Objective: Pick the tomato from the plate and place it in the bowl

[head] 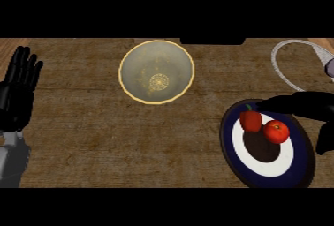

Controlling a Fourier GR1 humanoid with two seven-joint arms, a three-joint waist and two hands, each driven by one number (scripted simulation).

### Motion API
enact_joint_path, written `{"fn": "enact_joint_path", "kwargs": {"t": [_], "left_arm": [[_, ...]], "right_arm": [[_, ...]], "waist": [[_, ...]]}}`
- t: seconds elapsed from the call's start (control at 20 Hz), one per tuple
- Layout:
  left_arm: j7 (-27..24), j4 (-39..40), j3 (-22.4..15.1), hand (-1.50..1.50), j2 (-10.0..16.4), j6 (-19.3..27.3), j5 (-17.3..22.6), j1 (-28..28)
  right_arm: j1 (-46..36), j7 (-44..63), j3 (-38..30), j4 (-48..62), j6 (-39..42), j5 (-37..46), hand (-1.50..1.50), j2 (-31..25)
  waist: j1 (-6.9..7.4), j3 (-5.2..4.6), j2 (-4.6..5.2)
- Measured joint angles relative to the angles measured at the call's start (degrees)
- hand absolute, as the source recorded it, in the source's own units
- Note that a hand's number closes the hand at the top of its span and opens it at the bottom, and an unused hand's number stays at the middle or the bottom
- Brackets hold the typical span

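Head view: approach step. The right hand (305,106) hovers over the plate (299,168), fingers released, holding nothing. The tomato (276,131) lies on the plate just beside a red pepper (250,120); it is near-round, with no discernible long axis or heading. Next move: lower, enclose the tomato, carry it to the bowl (140,66). The left hand (18,86) rests open at the left edge.

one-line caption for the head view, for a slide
Right hand open above the plate with tomato and pepper, bowl up-left, left hand resting open at the left edge.
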Motion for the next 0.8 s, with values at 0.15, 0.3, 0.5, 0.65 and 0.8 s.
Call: {"fn": "enact_joint_path", "kwargs": {"t": [0.15,0.3,0.5,0.65,0.8], "left_arm": [[-0.3,0.0,0.1,0.0,-0.5,0.0,-0.4,0.8],[0.1,-0.5,0.2,0.0,-0.7,-0.2,-0.4,0.9],[-0.1,0.3,0.7,0.0,-1.1,-0.4,-0.6,0.4],[0.6,-0.7,1.1,0.0,-1.1,-0.6,-0.4,0.9],[0.8,-0.7,1.7,0.0,-0.8,-1.3,-0.4,0.9]], "right_arm": [[0.8,-0.9,0.3,-0.7,-1.1,0.7,-1.5,-0.4],[0.0,-0.5,0.9,1.0,-1.3,2.2,-1.5,1.2],[0.3,-2.1,1.6,4.0,-3.3,4.6,-1.5,2.9],[1.5,-1.6,2.2,4.1,-3.9,6.0,-1.5,4.5],[1.0,-2.0,2.1,6.4,-4.2,7.7,-1.5,6.0]], "waist": [[-0.35,-0.01,-0.1],[-0.28,-0.03,-0.1],[-0.36,-0.02,-0.06],[-0.46,-0.04,-0.16],[-0.44,-0.14,-0.24]]}}
